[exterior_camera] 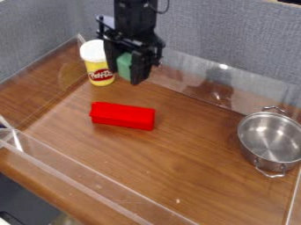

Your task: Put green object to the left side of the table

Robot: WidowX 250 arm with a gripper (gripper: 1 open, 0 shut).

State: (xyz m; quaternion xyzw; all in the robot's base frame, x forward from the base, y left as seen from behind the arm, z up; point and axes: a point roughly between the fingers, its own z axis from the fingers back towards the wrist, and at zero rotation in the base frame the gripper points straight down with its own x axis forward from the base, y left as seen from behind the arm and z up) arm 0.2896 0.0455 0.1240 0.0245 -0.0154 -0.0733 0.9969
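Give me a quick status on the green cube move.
Fingers shut on green cube, held above the table. Yellow tub right beside it. Red block lies below, clear.

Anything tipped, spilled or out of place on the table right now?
Nothing stands out. The yellow tub stands upright, the red block lies flat, the pot sits upright at the right, and the green cube is between the fingers.

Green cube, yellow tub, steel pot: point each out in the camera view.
green cube (123, 65), camera view, visible green face between the fingers
yellow tub (99, 64), camera view, labelled side wall
steel pot (270, 141), camera view, inner bottom of the bowl
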